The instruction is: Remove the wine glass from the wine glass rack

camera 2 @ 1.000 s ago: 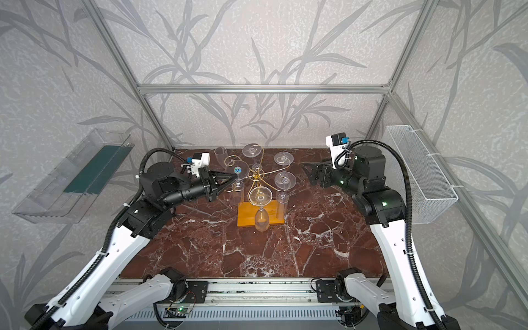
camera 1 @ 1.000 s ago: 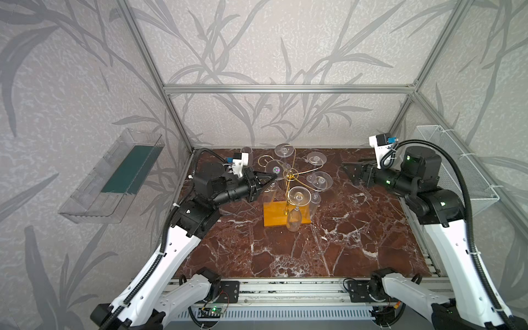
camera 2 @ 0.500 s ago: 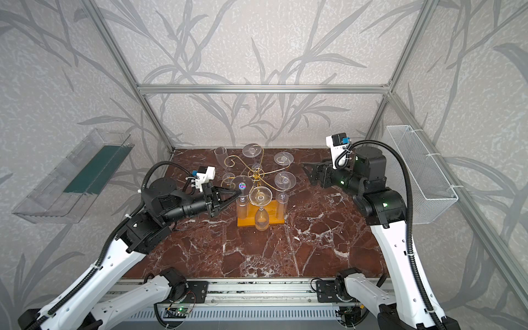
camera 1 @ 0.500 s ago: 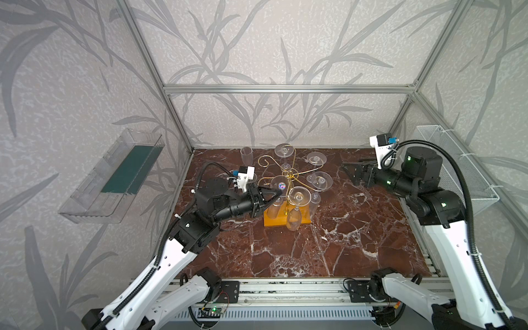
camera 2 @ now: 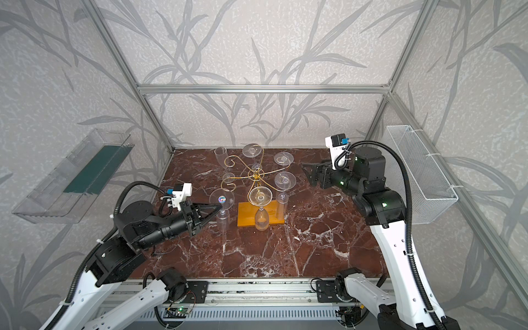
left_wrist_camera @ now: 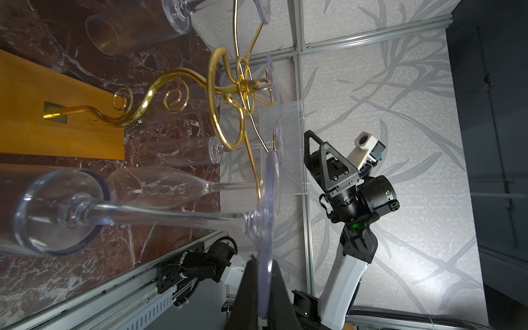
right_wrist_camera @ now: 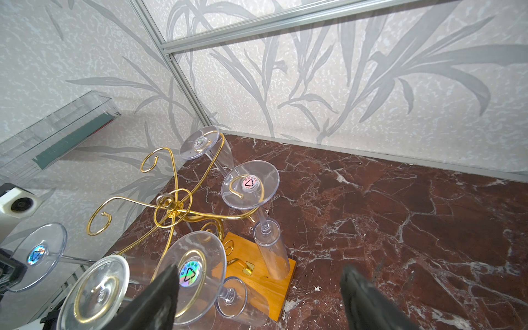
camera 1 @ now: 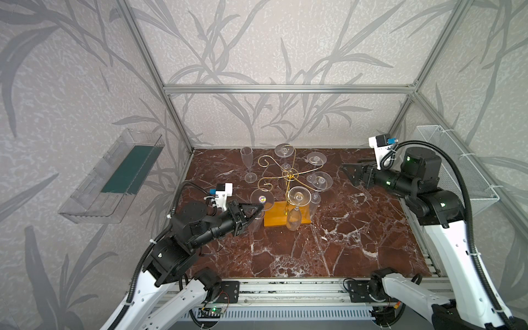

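Left of the rack, toward the near side: left end effector (camera 1: 259, 207), fingers (left_wrist_camera: 243, 297) pressed together on the rim of the foot of a wine glass (camera 1: 262, 199). The left wrist view shows the pinch edge-on, with the clear disc of the foot (left_wrist_camera: 264, 248) clamped between both fingers. The glass is upside down, foot up, and its bowl hangs over the tabletop (camera 1: 314, 251) just beside the left edge of the wooden base (camera 1: 274, 217). In both top views the foot sits apart from the nearest bare gold spiral, off the rack

Centre, toward the far wall: wine glass rack (camera 1: 290, 175) of gold wire, with curling spiral-tipped arms on one central post, fixed to the orange-yellow wooden base. Four glasses hang upside down from its arms: far (camera 1: 284, 150), far right (camera 1: 315, 158), right (camera 1: 321, 180), near (camera 1: 299, 196). The two arms on the left side are bare

Far left of the rack: one flute (camera 1: 247, 164) standing upright on the tabletop, apart from the base

Right side: right end effector (camera 1: 347, 171), fingers spread wide, raised above the tabletop, pointing toward the rack and well apart from it

Tabletop: red-brown marble with white veins

Left wall: clear plastic tray (camera 1: 114, 177) with a dark green floor

Right wall: white wire basket (camera 1: 457, 168)
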Controlling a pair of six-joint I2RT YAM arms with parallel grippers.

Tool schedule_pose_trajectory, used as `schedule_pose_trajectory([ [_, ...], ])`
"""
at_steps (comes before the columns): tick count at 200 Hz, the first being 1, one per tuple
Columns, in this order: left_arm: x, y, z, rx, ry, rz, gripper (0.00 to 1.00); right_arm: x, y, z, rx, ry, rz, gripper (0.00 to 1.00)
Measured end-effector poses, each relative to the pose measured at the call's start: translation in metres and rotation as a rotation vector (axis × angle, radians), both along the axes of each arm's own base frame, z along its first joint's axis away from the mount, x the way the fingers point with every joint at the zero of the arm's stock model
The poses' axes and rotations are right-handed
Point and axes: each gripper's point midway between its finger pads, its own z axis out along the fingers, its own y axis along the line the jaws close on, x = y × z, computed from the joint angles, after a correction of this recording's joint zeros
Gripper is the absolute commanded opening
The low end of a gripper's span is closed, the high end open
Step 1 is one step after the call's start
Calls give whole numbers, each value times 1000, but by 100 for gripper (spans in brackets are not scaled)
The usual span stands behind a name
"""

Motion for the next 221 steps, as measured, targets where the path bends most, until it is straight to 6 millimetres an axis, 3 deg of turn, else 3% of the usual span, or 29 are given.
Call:
schedule_pose_trajectory([
  [44, 3, 23, -9, 153, -6, 94, 0, 0, 0, 0, 0, -1, 0, 86],
  [94, 16, 47, 26, 457, -176, 145, 0, -1, 0, 0, -7, -6, 2, 86],
  [161, 51, 47, 67, 871, -476, 70, 0, -3, -1, 3, -22, -27, 6, 86],
  [221, 96, 39, 61, 1331, -767, -44, 0, 5, 3, 14, -9, -36, 18, 86],
])
